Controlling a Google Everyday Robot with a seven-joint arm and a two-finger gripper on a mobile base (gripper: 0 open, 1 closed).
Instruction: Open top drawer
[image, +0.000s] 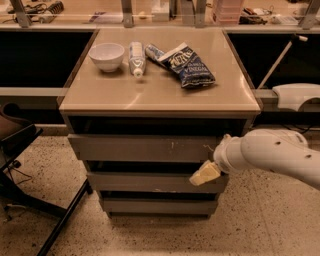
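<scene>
The top drawer (145, 148), a wide handleless grey front with small white scratches right of centre, is seen just under the beige cabinet top (150, 97), with a dark gap along its upper edge. Two slimmer grey drawer fronts (150, 182) are stepped back below it. The cream-tipped gripper (204, 174) is placed at the top drawer's lower right corner, over the gap beneath it; it is wide open. The white arm (275, 155) is extended from right of the top drawer. Open speckled floor (165, 235) is spread in front of and right of the top drawer; a black chair base (30, 170) is set to its left. Above the top drawer, a white bowl (106, 55), a lying bottle (136, 57) and a blue snack bag (186, 65) are laid out.
</scene>
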